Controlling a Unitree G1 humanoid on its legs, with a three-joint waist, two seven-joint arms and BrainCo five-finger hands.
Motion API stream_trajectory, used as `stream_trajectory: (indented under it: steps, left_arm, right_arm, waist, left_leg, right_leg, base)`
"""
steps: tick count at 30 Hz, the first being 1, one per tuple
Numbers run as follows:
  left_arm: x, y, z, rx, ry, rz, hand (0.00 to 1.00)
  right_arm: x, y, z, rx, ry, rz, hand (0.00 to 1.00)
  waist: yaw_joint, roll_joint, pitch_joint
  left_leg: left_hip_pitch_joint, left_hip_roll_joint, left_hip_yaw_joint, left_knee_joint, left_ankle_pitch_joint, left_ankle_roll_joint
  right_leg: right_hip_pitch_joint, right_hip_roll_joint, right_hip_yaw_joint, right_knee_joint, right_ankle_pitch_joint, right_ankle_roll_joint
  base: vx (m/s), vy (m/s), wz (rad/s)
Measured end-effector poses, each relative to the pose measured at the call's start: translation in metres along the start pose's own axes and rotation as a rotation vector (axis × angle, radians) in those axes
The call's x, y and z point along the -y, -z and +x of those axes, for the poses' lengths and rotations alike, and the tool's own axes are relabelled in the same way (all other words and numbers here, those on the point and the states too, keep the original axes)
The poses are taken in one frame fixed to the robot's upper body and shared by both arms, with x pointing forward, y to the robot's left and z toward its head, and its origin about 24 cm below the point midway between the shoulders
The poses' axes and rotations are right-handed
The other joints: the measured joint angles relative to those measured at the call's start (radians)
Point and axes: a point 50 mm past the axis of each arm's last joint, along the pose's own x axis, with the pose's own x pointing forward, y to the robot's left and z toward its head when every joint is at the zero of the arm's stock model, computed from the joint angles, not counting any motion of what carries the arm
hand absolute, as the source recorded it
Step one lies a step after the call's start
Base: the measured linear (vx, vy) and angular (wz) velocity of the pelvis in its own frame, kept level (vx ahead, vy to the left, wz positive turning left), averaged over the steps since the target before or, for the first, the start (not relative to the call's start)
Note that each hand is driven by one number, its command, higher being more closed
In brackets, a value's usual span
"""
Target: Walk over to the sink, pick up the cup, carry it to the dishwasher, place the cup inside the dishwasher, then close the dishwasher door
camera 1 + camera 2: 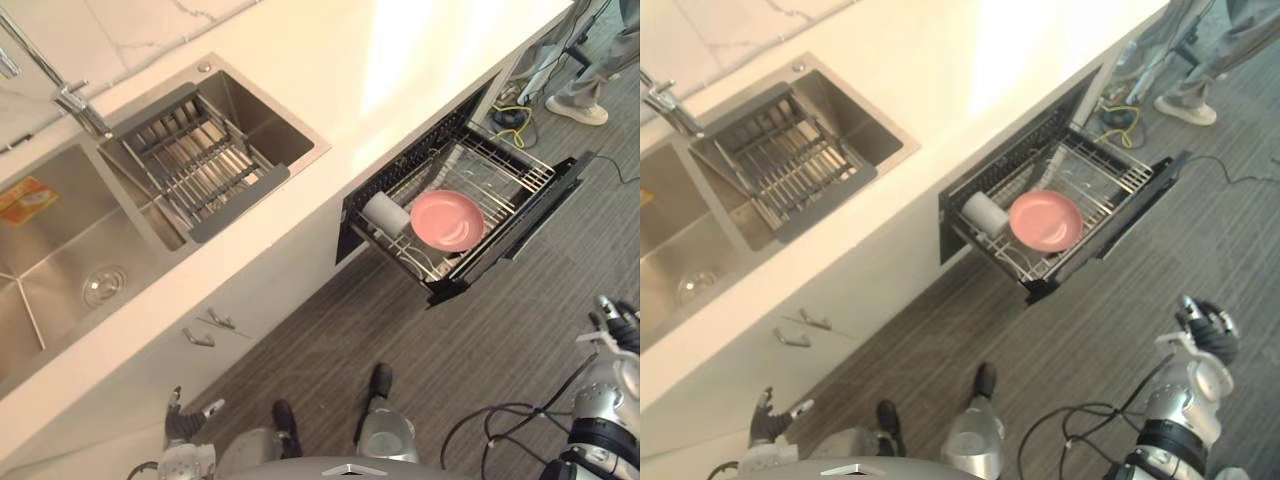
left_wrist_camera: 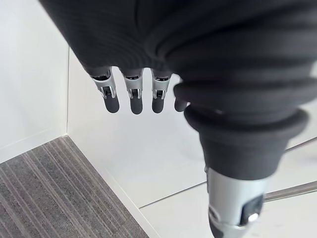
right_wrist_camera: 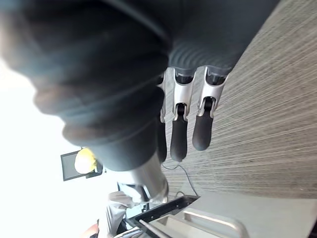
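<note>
— Left hand (image 1: pixel 186 418): how is it held?
— It is seen low at the robot's side, close to the white cabinet front. Its fingers (image 2: pixel 134 96) are stretched straight and relaxed, and nothing is held in them.
— And the right hand (image 1: pixel 617 325)?
— It is hung over the grey striped floor (image 1: pixel 400 340) on the other side. Its fingers (image 3: pixel 179 134) are partly curled, and nothing is grasped.
— What is seen just past the hands?
— Two metal handles (image 1: pixel 212 328) are fixed on the cabinet front, between the left hand and the dishwasher (image 1: pixel 530 225).
— Where is the cup (image 1: pixel 386 214) found?
— It is laid on its side in the wire rack (image 1: pixel 505 165) of the dishwasher, which is pulled out open over the floor. The cup is placed at the rack's left end, just beside a pink plate (image 1: pixel 447 220) (whether the two touch cannot be told). It is ahead of the robot, roughly between the two hands and well apart from each.
— And farther off?
— A white counter (image 1: pixel 400 70) is run above the dishwasher. A double steel sink (image 1: pixel 60 230) is set into it to the left. A drain basket (image 1: pixel 200 165) is rested across the smaller bowl, and a faucet (image 1: pixel 78 103) is mounted behind. Beyond the counter's far end, a person's shoe (image 1: pixel 577 108) and trouser leg are seen.
</note>
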Motion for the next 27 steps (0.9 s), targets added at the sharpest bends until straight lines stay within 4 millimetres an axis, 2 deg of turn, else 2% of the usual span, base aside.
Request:
stream_trajectory:
  steps: [3, 10, 12, 13, 14, 15, 18, 22, 27]
  left_arm:
    - [0.006, 0.001, -0.002, -0.006, 0.013, 0.008, 0.00]
    - [0.007, -0.004, 0.000, 0.006, 0.004, 0.006, 0.00]
    - [0.008, -0.009, 0.003, 0.020, -0.002, 0.002, 0.00]
    - [0.009, -0.012, 0.004, 0.028, -0.002, -0.001, 0.00]
    - [0.010, -0.017, 0.006, 0.042, -0.001, -0.004, 0.00]
    - [0.010, -0.019, 0.007, 0.048, -0.003, -0.006, 0.00]
    - [0.012, -0.026, 0.010, 0.070, -0.003, -0.011, 0.00]
    - [0.014, -0.034, 0.013, 0.093, 0.002, -0.012, 0.00]
    - [0.018, -0.042, 0.015, 0.121, 0.013, -0.008, 0.00]
  right_arm:
    - [0.004, 0.016, -0.006, -0.045, -0.014, 0.015, 1.00]
    - [-0.010, 0.044, -0.013, -0.136, -0.059, 0.091, 1.00]
    - [-0.019, 0.047, -0.012, -0.143, -0.076, 0.104, 1.00]
    - [-0.021, 0.049, -0.011, -0.145, -0.076, 0.111, 1.00]
    - [-0.025, 0.049, -0.010, -0.144, -0.087, 0.111, 1.00]
    - [-0.029, 0.049, -0.010, -0.143, -0.098, 0.109, 1.00]
    - [-0.051, 0.050, -0.010, -0.147, -0.157, 0.107, 1.00]
    - [-0.080, 0.049, -0.010, -0.147, -0.228, 0.112, 1.00]
    - [-0.098, 0.043, -0.010, -0.125, -0.262, 0.094, 1.00]
  waist:
    - [0.003, 0.023, -0.015]
    - [0.033, 0.020, -0.015]
    - [0.038, 0.026, -0.004]
    - [0.042, 0.017, 0.010]
    - [0.049, 0.026, 0.018]
    - [0.050, 0.024, 0.027]
    - [0.050, 0.017, 0.062]
    - [0.051, 0.026, 0.118]
    - [0.052, 0.043, 0.158]
  left_leg:
    - [0.000, 0.028, 0.070, -0.005, 0.012, -0.018]
    - [-0.040, 0.039, 0.098, -0.003, 0.029, -0.014]
    - [-0.045, 0.038, 0.101, -0.003, 0.029, -0.014]
    - [-0.046, 0.037, 0.100, -0.003, 0.029, -0.014]
    - [-0.048, 0.036, 0.099, -0.003, 0.029, -0.015]
    - [-0.051, 0.036, 0.098, -0.003, 0.029, -0.015]
    - [-0.075, 0.032, 0.092, -0.003, 0.035, -0.014]
    - [-0.082, 0.028, 0.085, -0.002, 0.037, -0.013]
    - [-0.107, 0.011, 0.060, 0.002, 0.040, -0.008]
  right_leg:
    - [0.002, 0.004, -0.015, 0.000, -0.006, -0.004]
    - [-0.057, 0.010, -0.006, 0.007, 0.018, -0.013]
    - [-0.064, 0.010, -0.001, 0.007, 0.021, -0.012]
    - [-0.065, 0.010, -0.001, 0.007, 0.021, -0.012]
    - [-0.067, 0.010, -0.001, 0.007, 0.022, -0.012]
    - [-0.068, 0.010, -0.001, 0.007, 0.022, -0.011]
    - [-0.092, 0.009, 0.001, 0.007, 0.026, -0.011]
    - [-0.096, 0.007, 0.000, 0.008, 0.029, -0.011]
    - [-0.109, -0.006, -0.012, 0.008, 0.035, -0.004]
  base:
    - [-0.01, -0.068, 0.10]
    - [0.03, -0.014, -0.04]
    - [0.02, 0.005, -0.02]
    - [0.00, 0.000, 0.00]
    - [0.00, 0.000, 0.00]
    - [0.00, 0.000, 0.00]
    - [0.00, 0.001, 0.05]
    - [0.00, 0.000, 0.01]
    - [-0.01, 0.012, 0.12]
